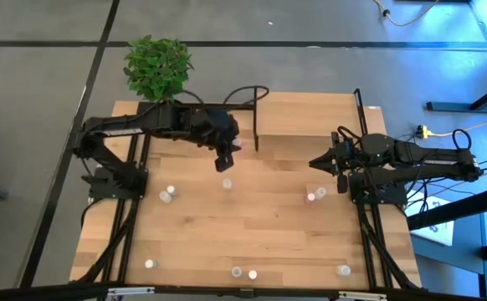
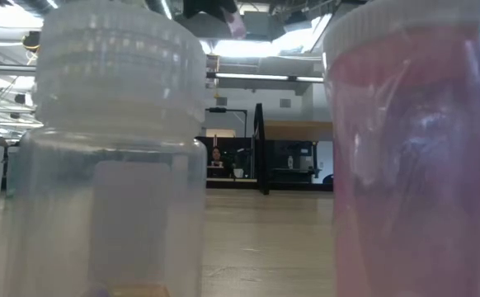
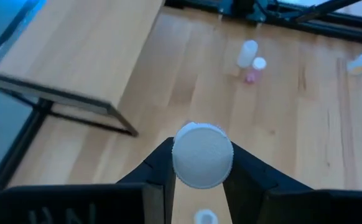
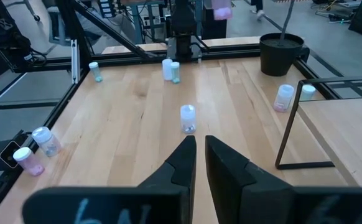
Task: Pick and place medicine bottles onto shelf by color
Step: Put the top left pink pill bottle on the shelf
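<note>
The bench (image 1: 252, 226) carries the shelf (image 1: 306, 115) along its far edge, right of centre, with a potted plant (image 1: 157, 67) at the far left corner. The left gripper (image 3: 199, 180) is raised over the bench just in front of the shelf's left end, fingers clamped on a white-capped medicine bottle (image 3: 202, 155), while the right gripper (image 4: 199, 155) waits near the right edge with its fingers together and empty. Loose medicine bottles (image 1: 167, 193) stand scattered across the bench's middle and along its near edge.
</note>
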`<state>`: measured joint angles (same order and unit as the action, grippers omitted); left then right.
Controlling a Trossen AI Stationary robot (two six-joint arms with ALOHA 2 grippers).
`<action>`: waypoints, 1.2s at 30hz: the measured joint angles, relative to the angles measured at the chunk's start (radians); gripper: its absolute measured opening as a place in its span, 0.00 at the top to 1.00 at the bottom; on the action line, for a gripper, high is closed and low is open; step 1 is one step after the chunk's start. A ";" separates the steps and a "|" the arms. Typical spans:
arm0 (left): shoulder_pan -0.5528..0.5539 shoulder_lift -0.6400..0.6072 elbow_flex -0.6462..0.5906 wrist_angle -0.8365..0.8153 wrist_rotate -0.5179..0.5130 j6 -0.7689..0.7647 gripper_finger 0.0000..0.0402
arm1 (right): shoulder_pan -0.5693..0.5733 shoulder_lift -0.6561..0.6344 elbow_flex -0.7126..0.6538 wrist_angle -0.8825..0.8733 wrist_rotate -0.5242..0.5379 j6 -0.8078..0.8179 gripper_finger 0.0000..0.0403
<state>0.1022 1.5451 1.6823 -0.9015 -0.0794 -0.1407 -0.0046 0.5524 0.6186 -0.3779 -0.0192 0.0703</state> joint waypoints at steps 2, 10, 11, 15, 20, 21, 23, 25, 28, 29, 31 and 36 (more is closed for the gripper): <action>0.012 0.026 0.019 0.009 0.026 0.020 0.77 | 0.000 0.000 0.000 0.000 0.000 0.000 0.90; 0.022 0.115 0.072 0.056 0.045 0.047 0.77 | 0.000 0.000 0.000 0.000 0.000 0.000 0.90; 0.022 0.126 0.073 0.061 0.045 0.046 0.77 | 0.000 0.000 0.000 0.000 0.000 0.000 0.90; 0.020 0.154 0.073 0.085 0.046 0.038 0.77 | 0.000 0.000 0.000 0.000 0.000 0.000 0.90; 0.014 0.179 0.073 0.114 0.047 0.012 0.77 | 0.000 0.000 0.000 0.000 0.000 0.000 0.90; 0.012 0.179 0.073 0.116 0.046 0.012 0.77 | 0.000 0.000 0.000 0.000 0.000 0.000 0.90; 0.012 0.179 0.073 0.116 0.046 0.012 0.77 | 0.000 0.000 0.000 0.003 0.000 0.000 0.90; 0.013 0.179 0.073 0.116 0.045 0.012 0.77 | 0.000 0.000 0.000 0.012 0.000 0.000 0.90; 0.013 0.179 0.073 0.116 0.045 0.010 0.77 | 0.000 0.000 0.000 0.030 0.000 0.000 0.90; 0.013 0.179 0.073 0.116 0.045 0.010 0.77 | 0.000 0.000 0.000 0.036 0.000 0.000 0.90; 0.012 0.179 0.073 0.116 0.045 0.010 0.77 | 0.000 0.000 0.000 0.052 0.000 0.000 0.90; 0.012 0.179 0.073 0.116 0.040 0.009 0.77 | 0.000 0.014 0.000 0.062 0.000 0.017 0.90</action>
<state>0.1146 1.7245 1.7550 -0.7851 -0.0389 -0.1314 -0.0044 0.5664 0.6189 -0.3154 -0.0196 0.0875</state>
